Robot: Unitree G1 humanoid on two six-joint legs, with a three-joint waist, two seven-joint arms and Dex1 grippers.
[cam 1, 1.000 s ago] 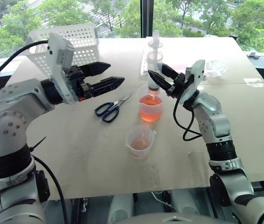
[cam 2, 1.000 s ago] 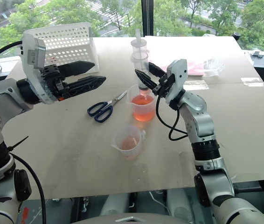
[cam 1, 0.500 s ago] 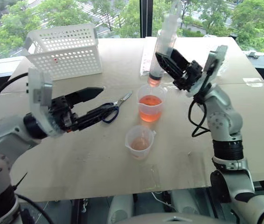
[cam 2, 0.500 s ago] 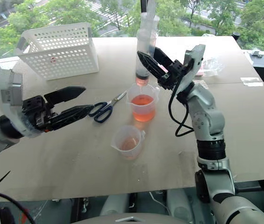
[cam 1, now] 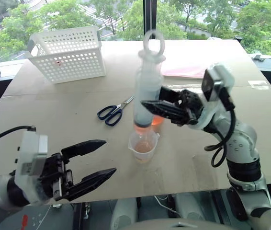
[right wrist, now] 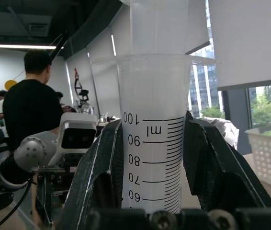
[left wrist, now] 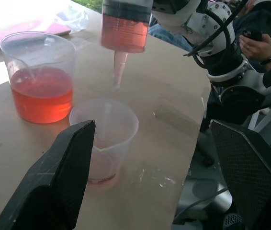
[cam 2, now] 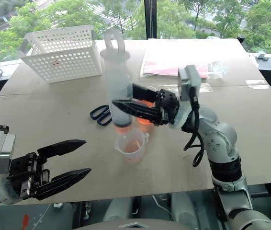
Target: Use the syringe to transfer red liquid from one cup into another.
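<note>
In the left eye view the right gripper (cam 1: 147, 106) is clamped on the barrel of the syringe (cam 1: 147, 91), which stands upright with its ring end on top and its nozzle over the shorter cup (cam 1: 143, 145); half a second ago it was tilted above the taller cup (cam 1: 157, 120), which now sits just behind the syringe. A band of red liquid (cam 1: 142, 127) fills the bottom of the barrel. The left gripper (cam 1: 99, 159), its fingers spread wide and empty, has dropped back to the near edge of the table (cam 1: 54, 115), well short of the scissors (cam 1: 114, 111) it hovered beside earlier; the white basket (cam 1: 68, 52) stands at the far left. In the left wrist view the nozzle hangs above the shorter cup's (left wrist: 106, 136) mouth without touching it, the taller cup (left wrist: 39, 74) just beside it with deeper orange liquid, and a person's hand (left wrist: 255, 45) holds a phone beyond the table edge. In the right wrist view both black fingers (right wrist: 99, 177) press the graduated barrel (right wrist: 153, 158), and a person (right wrist: 28, 103) stands in the room behind.
</note>
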